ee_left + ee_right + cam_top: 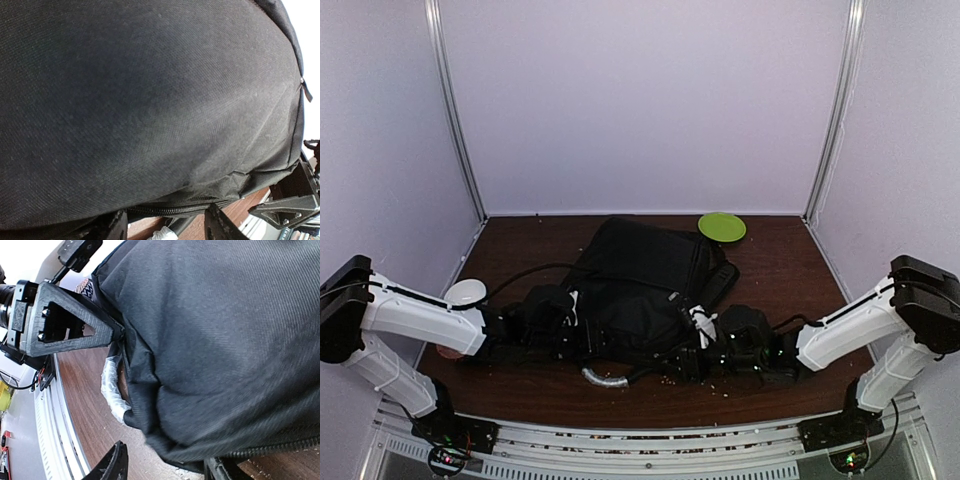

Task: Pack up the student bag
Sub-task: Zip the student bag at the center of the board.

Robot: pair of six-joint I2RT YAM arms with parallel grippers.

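From above, the student bag [640, 285] lies flat in the middle of the brown table [790, 275]. A green disc [722, 226] sits just off its 1 o'clock corner, a white rounded object [466, 292] is out at 9 o'clock, and the bag's grey top handle [603, 377] curls at 6 o'clock. The left gripper [570, 322] meets the bag's near edge at about 8 o'clock and the right gripper [705, 338] at about 4 o'clock. Pale crumbs dot the wood near them. In the left wrist view, black fabric fills nearly everything. A zipper line [170, 209] runs along the bag's lower edge, just over the left gripper [166, 226]. Its finger roots stand apart, and the tips show at the cloth's lower edge, but I cannot tell whether it pinches anything. In the right wrist view, the right gripper [167, 466] is the same, with roots apart, tips in view and its grip unclear. The left gripper's triangular finger sits at 10 o'clock, against the bag's edge. The step in hand looks like taking the bag by its near, zippered edge with both arms. The next move probably calls for a sure hold on the fabric beside the zipper, with both arms moving together.
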